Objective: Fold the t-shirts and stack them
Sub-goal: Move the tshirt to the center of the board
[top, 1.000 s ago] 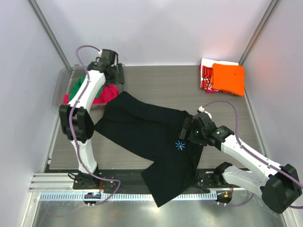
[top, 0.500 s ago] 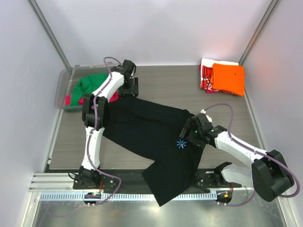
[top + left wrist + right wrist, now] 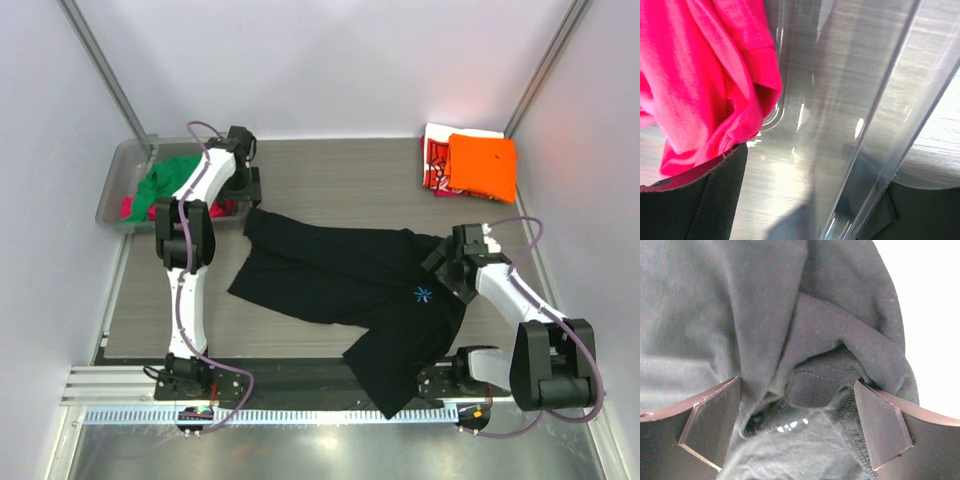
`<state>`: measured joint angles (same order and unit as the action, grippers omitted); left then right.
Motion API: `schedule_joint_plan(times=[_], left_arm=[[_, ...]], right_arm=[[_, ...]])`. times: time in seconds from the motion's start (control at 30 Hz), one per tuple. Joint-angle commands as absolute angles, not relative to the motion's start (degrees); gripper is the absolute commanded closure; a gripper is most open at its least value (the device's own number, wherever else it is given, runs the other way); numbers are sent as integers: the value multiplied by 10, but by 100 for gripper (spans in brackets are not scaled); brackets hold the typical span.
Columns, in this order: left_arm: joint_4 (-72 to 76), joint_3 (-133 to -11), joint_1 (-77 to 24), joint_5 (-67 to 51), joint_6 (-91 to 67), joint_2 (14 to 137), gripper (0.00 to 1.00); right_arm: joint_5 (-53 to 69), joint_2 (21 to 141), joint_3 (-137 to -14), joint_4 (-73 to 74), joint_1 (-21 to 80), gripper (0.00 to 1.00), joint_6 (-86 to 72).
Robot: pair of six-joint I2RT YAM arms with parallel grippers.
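**Position of items.** The black shirt (image 3: 340, 270) lies open and creased across the middle of the table (image 3: 340, 180). One corner reaches toward 10 o'clock. The lower part trails past the near edge at about 5 o'clock, close to the right arm's base. The folded stack sits at 1 o'clock, with the orange shirt (image 3: 482, 165) on top of the red-and-white shirt (image 3: 434, 160). The green shirt (image 3: 160, 180) and the magenta shirt (image 3: 705, 75) are in the clear bin (image 3: 112, 195) at 10 o'clock.

**Pincers.**
- The right gripper (image 3: 799, 435) has its jaws spread wide over the bunched collar (image 3: 810, 387), with nothing pinched.
- The left gripper (image 3: 246, 192) is also spread and holds nothing. The bin wall runs through its gap, and magenta cloth touches one finger.

**Hazards, as judged.**
1. **Left gripper closing where it is.** It would clamp the bin wall or the magenta cloth, not the black shirt's corner. Any pull would then drag the bin or tip its contents out.
2. **Right gripper closing on the collar.** The collar is heaped in several layers, so a close could catch front and back together. The shirt would then lift crumpled, not flat.
3. **Overhanging lower part.** It may snag at the near edge or on the arm base, or its weight may slide the shirt off during a pull.
4. **Uneven pull.** If only one end is gripped, the cloth is likely to twist.
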<state>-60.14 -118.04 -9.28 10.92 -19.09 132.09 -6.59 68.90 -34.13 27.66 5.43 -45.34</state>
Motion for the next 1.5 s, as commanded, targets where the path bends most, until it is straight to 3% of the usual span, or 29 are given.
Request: schedule_joint_plan(times=[0.0, 0.17, 0.4, 0.67, 0.77, 0.97, 1.07, 1.13, 1.3, 1.47], left_arm=[[-616, -1172, -43, 236, -179, 1285, 23], [-628, -1186, -38, 223, -196, 1274, 24], [-621, -1137, -97, 226, -208, 1142, 23], [-534, -862, -141, 166, -258, 913, 22], [-504, -801, -140, 178, -247, 907, 21], [-499, -801, -142, 134, -247, 928, 25], [-510, -816, -142, 212, -289, 933, 21], [-521, -803, -118, 235, -356, 912, 20], [-408, -642, -10, 142, -453, 805, 17], [-346, -585, 70, 109, -482, 812, 16]], right_arm=[[-114, 678, -353, 320, -19, 0, -397], [-61, 698, -369, 303, -53, 0, -362], [18, 758, -459, 294, -34, 0, -294], [-67, 806, -619, 326, 46, 0, -255], [-70, 795, -614, 329, 48, 0, -256], [-46, 741, -551, 333, 49, 0, -270], [-29, 700, -520, 335, 48, 0, -283], [-16, 679, -507, 337, 48, 0, -292], [-7, 620, -484, 357, 50, 0, -295], [25, 613, -484, 366, 51, 0, -294]])
